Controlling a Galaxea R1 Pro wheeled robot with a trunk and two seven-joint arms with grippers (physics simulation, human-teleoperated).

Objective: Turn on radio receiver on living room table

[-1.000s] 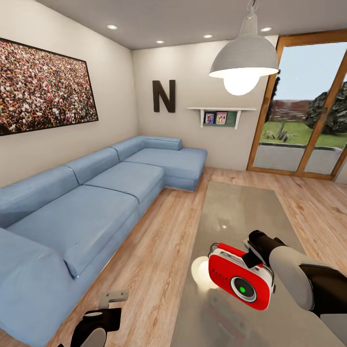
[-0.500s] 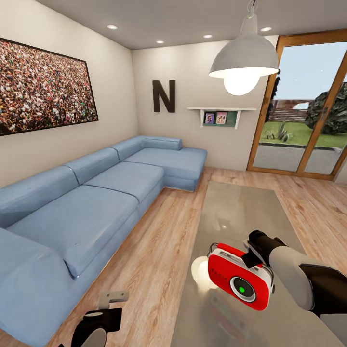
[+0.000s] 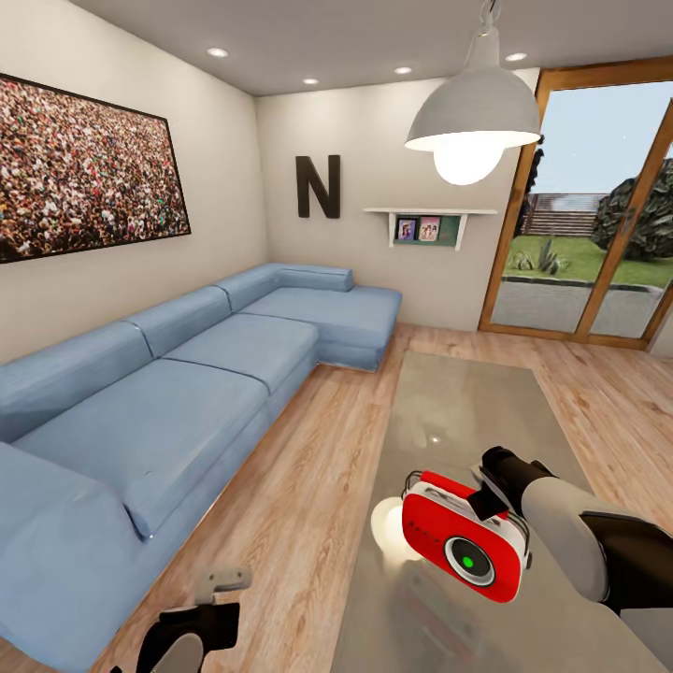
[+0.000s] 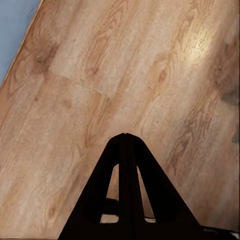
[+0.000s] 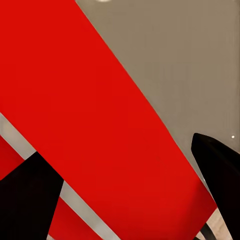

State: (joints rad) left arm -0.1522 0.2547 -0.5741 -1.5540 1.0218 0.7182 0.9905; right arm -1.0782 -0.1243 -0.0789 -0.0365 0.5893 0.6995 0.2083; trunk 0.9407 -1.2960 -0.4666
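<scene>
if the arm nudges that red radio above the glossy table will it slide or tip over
Neither just now: the table top looks glossy and smooth, but the radio is held tilted in the right gripper above it. It looks like a stiff box that should not flex against the right gripper, whose fingers stand apart.

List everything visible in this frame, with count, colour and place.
Small red box radio: one, red with white trim, green-lit dial, in the right gripper above the table's near end.
Glossy grey-beige coffee table: one, right of the sofa.
L-shaped sofa: one, blue, along the left wall.
Crowd picture: one, left wall.
Letter N: one, black, far wall.
Pendant lamp: one, white, lit.
Left gripper: fingers together, over wood floor.
Right gripper: fingers apart around the radio, holding it.
</scene>
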